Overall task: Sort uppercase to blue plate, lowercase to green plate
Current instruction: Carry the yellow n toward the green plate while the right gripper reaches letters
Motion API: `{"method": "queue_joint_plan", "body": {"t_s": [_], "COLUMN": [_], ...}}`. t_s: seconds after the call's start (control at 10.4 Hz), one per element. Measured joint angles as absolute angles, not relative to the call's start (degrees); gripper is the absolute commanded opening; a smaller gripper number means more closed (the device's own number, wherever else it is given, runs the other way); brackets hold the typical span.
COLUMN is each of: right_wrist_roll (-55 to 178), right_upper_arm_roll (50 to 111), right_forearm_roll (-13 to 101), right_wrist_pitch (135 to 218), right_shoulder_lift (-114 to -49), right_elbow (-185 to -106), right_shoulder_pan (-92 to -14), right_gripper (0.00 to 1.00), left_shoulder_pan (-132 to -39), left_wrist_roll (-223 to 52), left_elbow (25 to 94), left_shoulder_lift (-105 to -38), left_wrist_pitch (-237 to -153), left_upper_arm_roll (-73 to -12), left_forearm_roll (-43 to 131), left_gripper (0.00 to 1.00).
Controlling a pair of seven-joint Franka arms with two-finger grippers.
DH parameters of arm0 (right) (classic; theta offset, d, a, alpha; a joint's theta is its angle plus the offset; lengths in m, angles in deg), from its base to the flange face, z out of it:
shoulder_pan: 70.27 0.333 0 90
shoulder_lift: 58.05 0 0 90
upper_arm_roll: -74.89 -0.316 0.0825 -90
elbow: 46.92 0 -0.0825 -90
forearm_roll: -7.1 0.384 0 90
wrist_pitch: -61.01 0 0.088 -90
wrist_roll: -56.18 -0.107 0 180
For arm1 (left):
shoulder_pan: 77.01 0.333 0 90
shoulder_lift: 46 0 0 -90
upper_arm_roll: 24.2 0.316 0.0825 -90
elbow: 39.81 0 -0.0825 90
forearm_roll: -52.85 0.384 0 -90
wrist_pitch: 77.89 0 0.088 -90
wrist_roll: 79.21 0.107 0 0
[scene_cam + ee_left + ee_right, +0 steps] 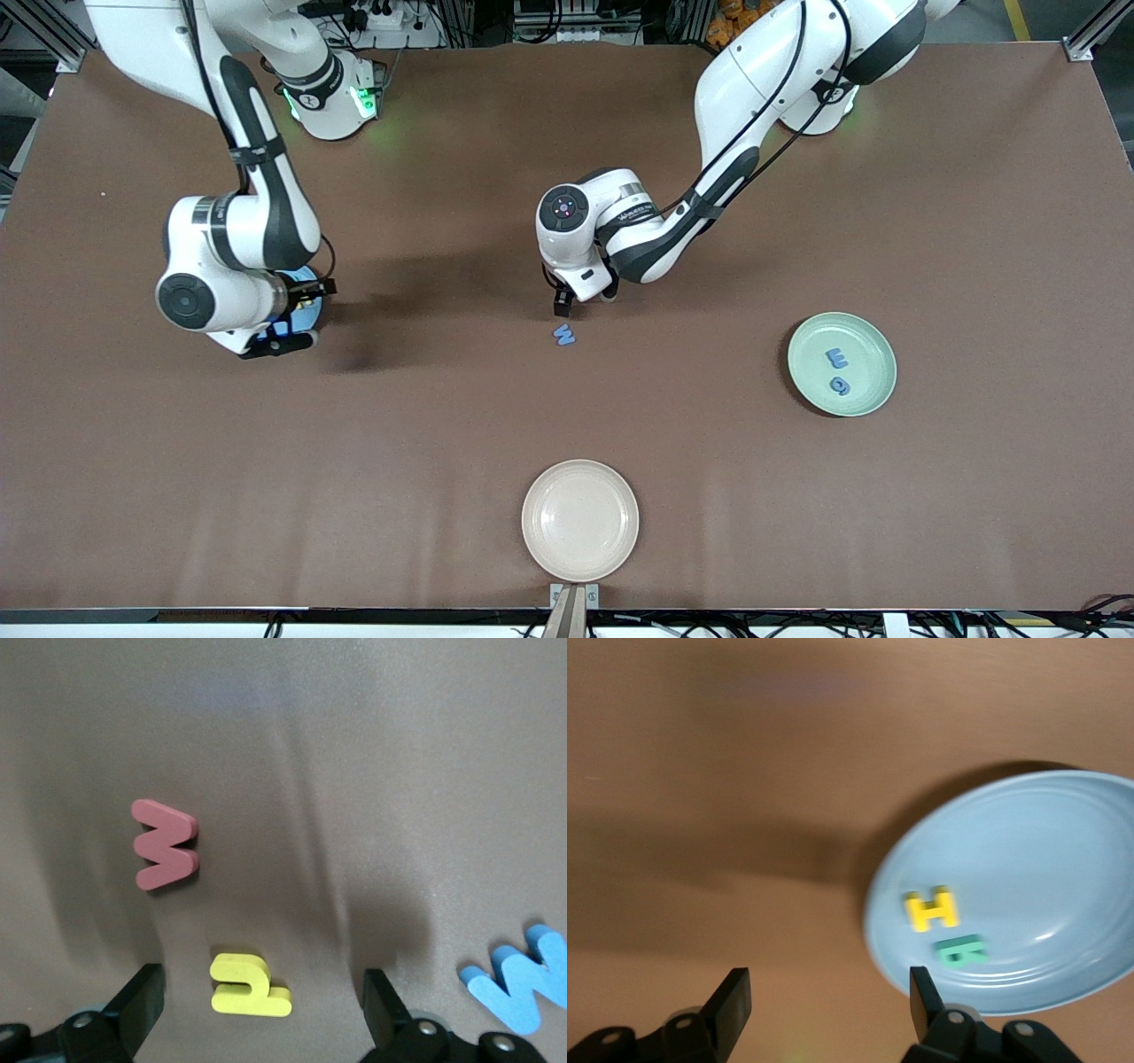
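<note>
Black-fingered left gripper (261, 981) spread wide and empty, low over the brown table (886, 177), straddling the small flat yellow foam h (251, 985), apparently lined up to pinch it for the lowercase plate. Flat red foam w (164, 843) and blue foam W (523, 979) near it on bare table, both unsorted. Right gripper (828, 979) parted too, grasping nothing, hanging beside the round sky-blue plastic plate (1063, 815) toward the right arm's end, yellow foam H (932, 909) and teal-green foam R (961, 951) already inside. Pale mint-green plate (873, 341) toward the left arm's end, carrying the blue E-like letter (836, 357) and small blue g (839, 385). Cream-white plate (580, 474) nearest the front camera, no part of the sort.
</note>
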State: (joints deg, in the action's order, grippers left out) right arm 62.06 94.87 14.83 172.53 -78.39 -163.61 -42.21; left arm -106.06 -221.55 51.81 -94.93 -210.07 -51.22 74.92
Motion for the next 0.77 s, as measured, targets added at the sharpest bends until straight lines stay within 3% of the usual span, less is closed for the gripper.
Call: {"method": "queue_joint_plan", "body": {"t_s": [0.1, 0.77], "right_wrist_roll": [58.9, 43.3], "right_upper_arm_roll": [92.9, 81.3], "right_forearm_roll": [14.8, 14.9], "right_wrist_pitch": [172.0, 174.1], "right_shoulder_lift": [-78.1, -74.3], "right_elbow": [-163.0, -163.3], "right_shoulder_pan": [-41.8, -41.0], "right_gripper": [0.68, 0.63], "left_shoulder_pan": [-106.1, -106.0], "left_wrist_roll": [-221.7, -222.2], "left_elbow": [51.8, 51.2], "left_shoulder_lift": [-94.9, -94.3], "left_wrist_pitch": [-210.1, -209.6], "left_upper_arm_roll": [-51.2, -51.2], "left_forearm_roll": [74.9, 74.9], "left_gripper": [0.01, 0.0]}}
